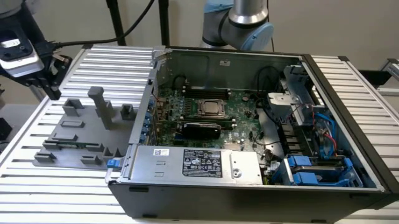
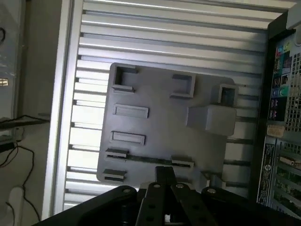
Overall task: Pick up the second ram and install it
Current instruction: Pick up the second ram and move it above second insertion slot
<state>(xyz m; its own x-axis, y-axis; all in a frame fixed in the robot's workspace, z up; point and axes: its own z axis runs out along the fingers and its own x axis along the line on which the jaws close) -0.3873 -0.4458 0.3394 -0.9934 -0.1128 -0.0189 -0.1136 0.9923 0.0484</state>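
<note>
The second ram [image 2: 146,159] lies edge-on as a thin dark strip, held between two small blocks of the grey fixture plate [image 2: 160,117]. In the exterior view the ram [image 1: 74,144] shows as a thin greenish strip near the front of the plate [image 1: 78,128]. My gripper [image 1: 51,86] hangs above the slatted table, off the plate's far corner at the exterior view's left. It is well above the ram and apart from it. In the wrist view the gripper [image 2: 164,173] has its fingertips together with nothing between them.
An open computer case [image 1: 349,116] stands to the exterior view's right of the plate, with the motherboard [image 1: 240,100], its black memory slots [image 1: 206,91] and a power supply [image 1: 193,163] inside. A tall grey post rises from the plate. Cables and stand poles [image 1: 115,21] run behind.
</note>
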